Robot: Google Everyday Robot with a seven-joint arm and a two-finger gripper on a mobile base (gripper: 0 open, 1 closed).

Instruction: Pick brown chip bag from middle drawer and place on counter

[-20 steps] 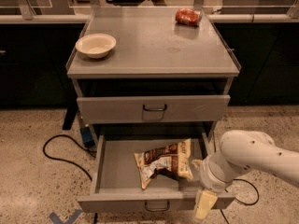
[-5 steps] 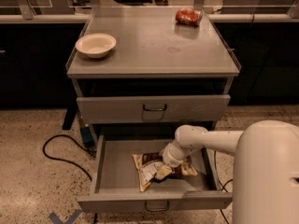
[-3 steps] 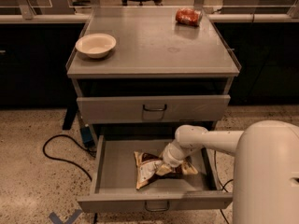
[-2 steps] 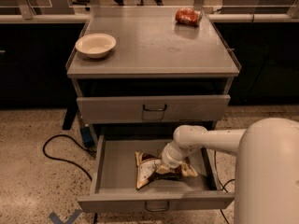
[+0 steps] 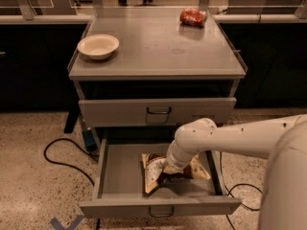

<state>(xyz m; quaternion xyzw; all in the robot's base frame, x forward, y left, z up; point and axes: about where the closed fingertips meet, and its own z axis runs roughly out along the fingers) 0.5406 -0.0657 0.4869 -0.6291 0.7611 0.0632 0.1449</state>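
Gripper (image 5: 169, 168) is down inside the middle drawer (image 5: 120, 181), resting on the brown chip bag (image 5: 152, 175), which lies crumpled right of the drawer's centre. Grip state: closed on the bag. Risk: a shallow hold on slick foil lets the bag slip on the lift, short of the table (image 5: 158, 42).

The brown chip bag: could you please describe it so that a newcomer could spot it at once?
The grey counter holds a bowl and a red packet. Below it, the middle drawer stands open; the brown chip bag lies on its floor, under the gripper. Unlike the red packet, it is crumpled dark brown with cream edges.
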